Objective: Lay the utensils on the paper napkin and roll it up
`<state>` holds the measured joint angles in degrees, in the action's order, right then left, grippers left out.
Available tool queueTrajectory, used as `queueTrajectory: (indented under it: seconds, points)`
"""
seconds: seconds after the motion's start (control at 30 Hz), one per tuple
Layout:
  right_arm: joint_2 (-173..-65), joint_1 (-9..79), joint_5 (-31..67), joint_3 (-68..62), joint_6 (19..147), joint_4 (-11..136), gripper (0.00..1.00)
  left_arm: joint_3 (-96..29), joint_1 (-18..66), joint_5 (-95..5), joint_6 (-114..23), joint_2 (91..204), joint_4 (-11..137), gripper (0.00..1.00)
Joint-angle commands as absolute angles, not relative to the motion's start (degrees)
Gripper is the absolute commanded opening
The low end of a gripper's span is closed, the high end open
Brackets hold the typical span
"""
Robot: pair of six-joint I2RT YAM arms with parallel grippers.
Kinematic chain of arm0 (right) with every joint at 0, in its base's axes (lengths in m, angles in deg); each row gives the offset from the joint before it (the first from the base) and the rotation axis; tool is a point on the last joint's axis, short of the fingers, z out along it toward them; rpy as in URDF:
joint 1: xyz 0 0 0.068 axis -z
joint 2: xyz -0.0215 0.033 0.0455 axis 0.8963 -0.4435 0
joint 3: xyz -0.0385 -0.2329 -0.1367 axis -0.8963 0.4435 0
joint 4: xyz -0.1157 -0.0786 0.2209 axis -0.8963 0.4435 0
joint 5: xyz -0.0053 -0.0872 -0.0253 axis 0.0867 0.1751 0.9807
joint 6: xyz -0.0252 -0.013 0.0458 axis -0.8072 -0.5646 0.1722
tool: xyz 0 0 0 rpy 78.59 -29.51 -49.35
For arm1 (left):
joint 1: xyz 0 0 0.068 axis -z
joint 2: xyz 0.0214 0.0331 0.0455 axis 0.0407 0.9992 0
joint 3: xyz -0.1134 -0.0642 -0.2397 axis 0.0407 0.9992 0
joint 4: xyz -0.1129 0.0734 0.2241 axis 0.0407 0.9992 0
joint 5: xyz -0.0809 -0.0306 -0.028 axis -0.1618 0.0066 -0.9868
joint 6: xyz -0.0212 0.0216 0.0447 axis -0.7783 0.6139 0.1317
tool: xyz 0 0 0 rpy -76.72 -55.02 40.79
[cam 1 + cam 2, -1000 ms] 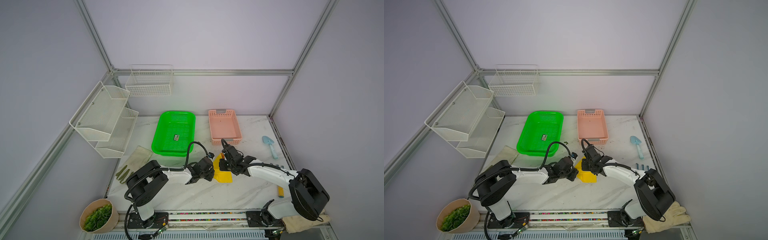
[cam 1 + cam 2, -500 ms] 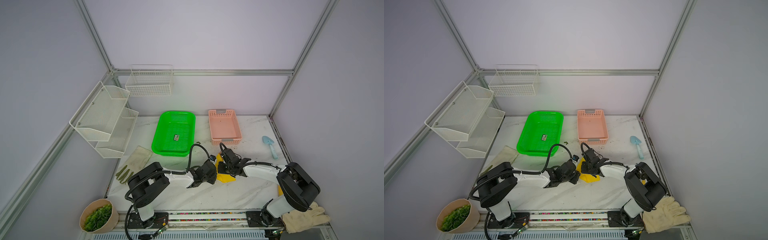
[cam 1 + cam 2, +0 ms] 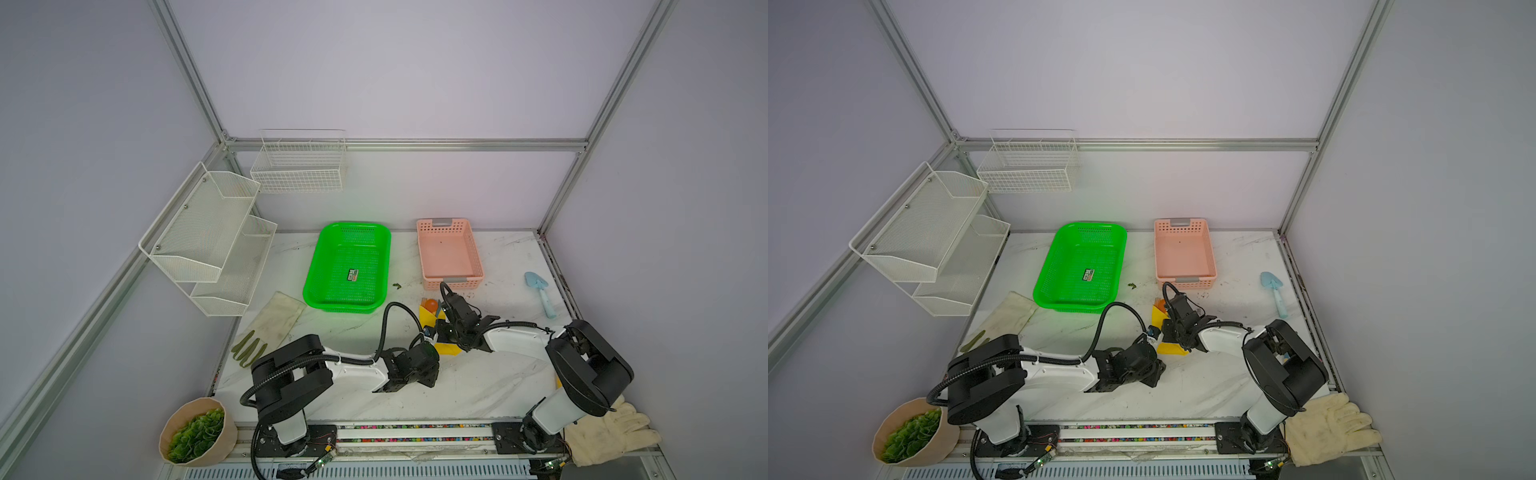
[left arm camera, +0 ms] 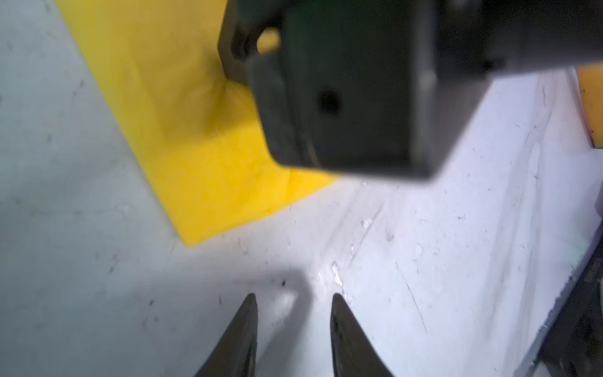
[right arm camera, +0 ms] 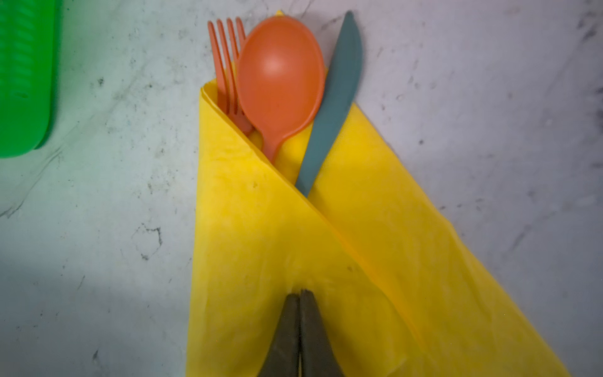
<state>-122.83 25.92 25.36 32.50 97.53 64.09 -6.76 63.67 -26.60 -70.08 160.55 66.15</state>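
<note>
Your right gripper (image 5: 300, 293) has its jaws fully together, the tips bearing on the folded flap of the paper napkin (image 5: 261, 228), which puckers there; you cannot tell whether any paper is caught between them. Your left gripper (image 4: 293, 302) stands part open with nothing in it, over bare marble just off the napkin's corner. The napkin lies near the pink basket (image 3: 449, 253), with one side folded over the orange fork (image 5: 225, 49), orange spoon (image 5: 280, 75) and teal knife (image 5: 332, 98), whose heads stick out. Expect thin, soft paper that tears easily and may spring open, and light, slick plastic that slides. Take the unfolded flap on the knife's side by its edge. The marble table (image 5: 98, 196) looks smooth, so the bundle may skate, and the green basket (image 3: 347, 266) sits close by.
</note>
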Motion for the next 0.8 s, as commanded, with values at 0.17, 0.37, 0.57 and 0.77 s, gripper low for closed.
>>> queueTrajectory:
  seconds: [0.17,0.37,0.57,0.77]
  points:
    - [-124.2,21.98,21.43,38.22,97.78,62.3,0.07,-0.86,62.53,-23.73,-68.42,143.14,68.97,0.37]
    - [-122.98,17.3,19.17,41.98,100.04,58.6,0.07,7.03,56.47,-21.82,-69.68,131.12,68.5,0.34]
    - [-123.68,13.51,18.44,43.73,100.28,58.7,0.06,12.51,49.8,-25.71,-70.05,123.48,65.36,0.32]
    - [-119.88,13.32,18.08,45.69,100.27,61.79,0.07,8.56,49.72,-31.32,-66.74,131.29,65.7,0.31]
